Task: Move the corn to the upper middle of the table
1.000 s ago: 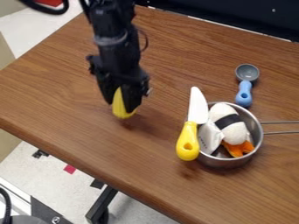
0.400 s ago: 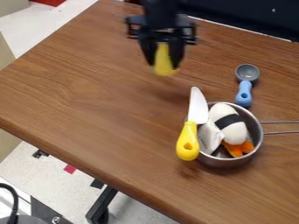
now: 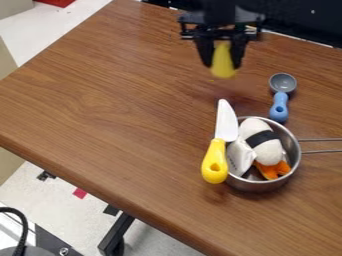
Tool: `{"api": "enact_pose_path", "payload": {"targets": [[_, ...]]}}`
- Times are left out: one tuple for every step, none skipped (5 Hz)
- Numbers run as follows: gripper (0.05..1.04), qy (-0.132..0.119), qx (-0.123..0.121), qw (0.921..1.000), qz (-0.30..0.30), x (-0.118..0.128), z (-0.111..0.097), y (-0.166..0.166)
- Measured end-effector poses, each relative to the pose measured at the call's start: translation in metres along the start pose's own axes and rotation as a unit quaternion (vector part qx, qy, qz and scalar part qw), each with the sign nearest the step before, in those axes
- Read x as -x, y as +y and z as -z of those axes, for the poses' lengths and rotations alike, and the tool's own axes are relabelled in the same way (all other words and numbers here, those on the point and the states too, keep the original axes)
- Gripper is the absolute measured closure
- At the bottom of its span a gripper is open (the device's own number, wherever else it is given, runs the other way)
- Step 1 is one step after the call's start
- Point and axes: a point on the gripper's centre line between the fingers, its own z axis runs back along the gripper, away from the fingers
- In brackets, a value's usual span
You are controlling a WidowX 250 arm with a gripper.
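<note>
We have the gripper point(image 3: 224, 61) closed around the yellow corn point(image 3: 223, 62), its fingers on either side, over the table's point(image 3: 113, 100) upper middle.

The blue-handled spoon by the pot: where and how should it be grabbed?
Probably by the spoon's slim blue handle, from above, pinching across its width. The round grey bowl looks wider and more awkward. Aim for mid-handle: the far tip lies close to the pot.

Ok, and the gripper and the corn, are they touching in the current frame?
Touching: the camera view shows the gripper with its two dark fingers against either side of the yellow corn.
</note>
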Motion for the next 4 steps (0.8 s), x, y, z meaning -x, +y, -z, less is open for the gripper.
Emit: {"api": "enact_pose_path", "payload": {"targets": [[0.571, -0.007, 0.000, 0.9995, -0.030, -0.018, 0.005, -0.011], [0.571, -0.001, -0.025, 0.9984, -0.051, -0.027, 0.026, -0.018], [0.571, -0.001, -0.040, 0.9975, -0.059, -0.031, 0.035, -0.017], [0.571, 0.017, -0.056, 0.9959, -0.068, -0.031, 0.047, -0.013]]}}
